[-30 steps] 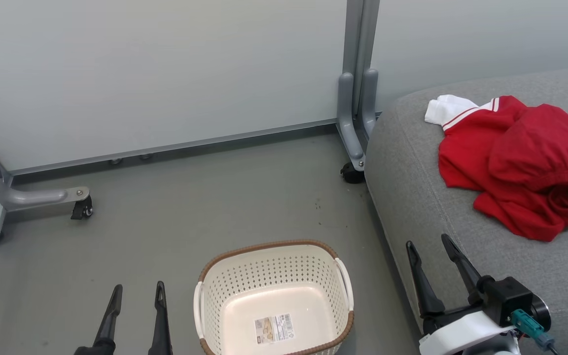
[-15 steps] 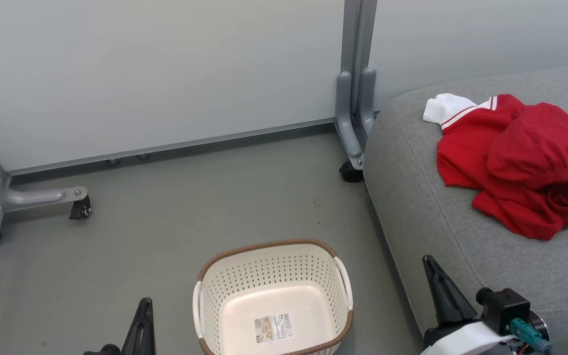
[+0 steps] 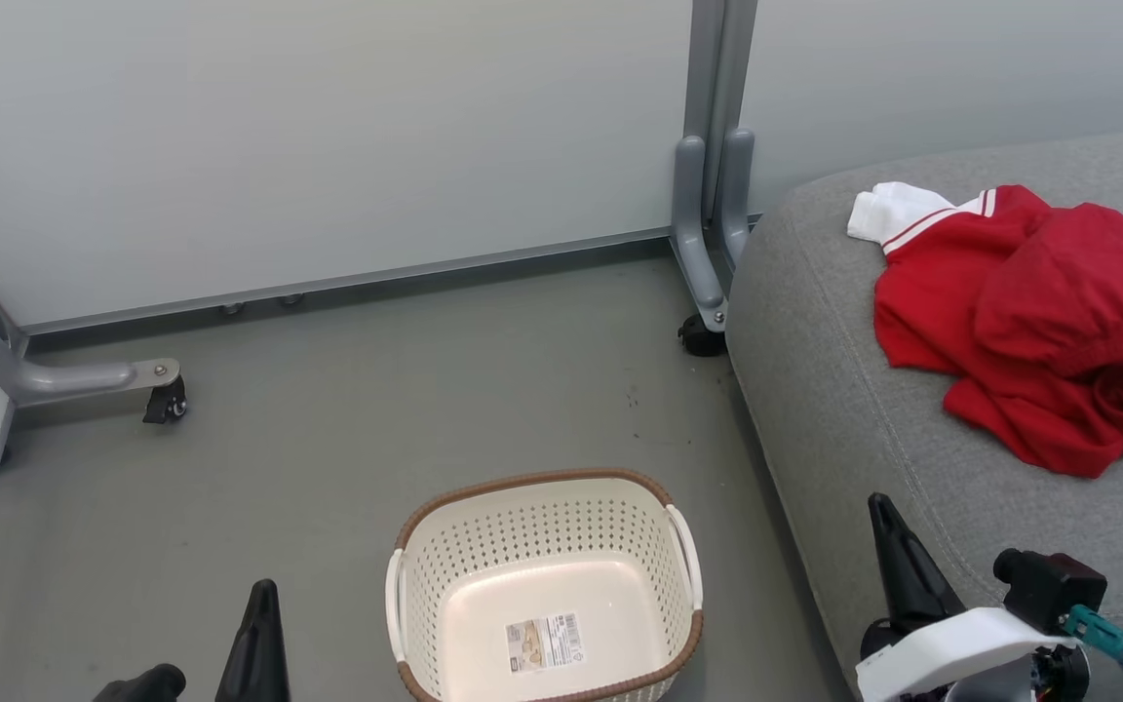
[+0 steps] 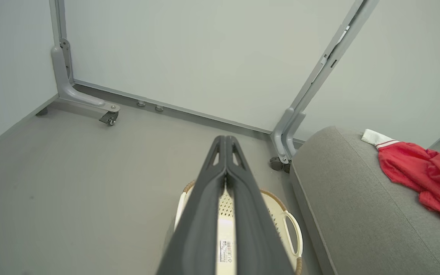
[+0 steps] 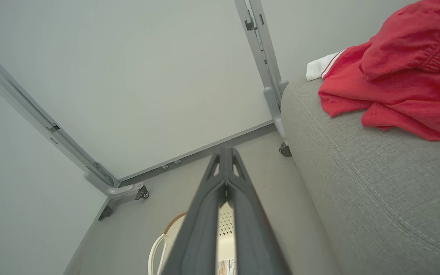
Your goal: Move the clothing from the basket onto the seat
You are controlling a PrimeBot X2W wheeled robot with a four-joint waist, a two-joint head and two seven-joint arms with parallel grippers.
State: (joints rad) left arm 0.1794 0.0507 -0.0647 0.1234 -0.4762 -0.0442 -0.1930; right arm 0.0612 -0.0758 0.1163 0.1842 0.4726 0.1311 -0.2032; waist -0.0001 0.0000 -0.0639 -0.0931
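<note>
One barcode sticker (image 3: 543,643) | inside basket (image 3: 532,531) | print too small to read

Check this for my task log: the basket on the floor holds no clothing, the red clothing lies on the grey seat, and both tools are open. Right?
No: both tools are shut. The left tool shows fingers pressed together in the left wrist view, the right tool likewise in the right wrist view. The rest holds: basket without clothing, clothing on the seat.

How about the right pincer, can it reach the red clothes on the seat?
Probably yes. The shut right pincer sits by the seat, and only bare cushion lies between it and the red clothes.
</note>
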